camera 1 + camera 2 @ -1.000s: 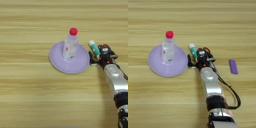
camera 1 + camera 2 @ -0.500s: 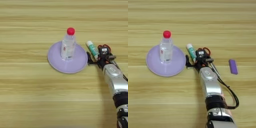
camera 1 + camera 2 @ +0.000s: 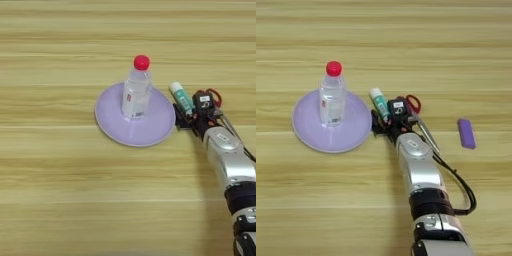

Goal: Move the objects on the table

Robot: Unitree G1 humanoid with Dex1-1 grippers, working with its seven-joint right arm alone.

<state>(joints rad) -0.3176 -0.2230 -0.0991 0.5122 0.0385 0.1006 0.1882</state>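
Note:
A clear bottle (image 3: 332, 98) with a red cap stands upright on a round lilac plate (image 3: 308, 132). Just right of the plate lies a white-and-teal glue stick (image 3: 378, 101), also seen in the left eye view (image 3: 180, 96). My right gripper (image 3: 383, 122) sits at the glue stick's near end, close to the plate's right rim; the silver forearm (image 3: 416, 167) runs down to the bottom edge. Red-handled scissors (image 3: 414, 104) lie beside the gripper, partly hidden by the arm, with the blades pointing down-right.
A small purple block (image 3: 466, 133) lies on the wooden table (image 3: 384, 40) to the right of the scissors. A black cable (image 3: 463, 187) loops off the forearm's right side.
The bottle and plate have shifted a little to the left. Bottle, plate, glue stick and gripper keep the same places relative to each other.

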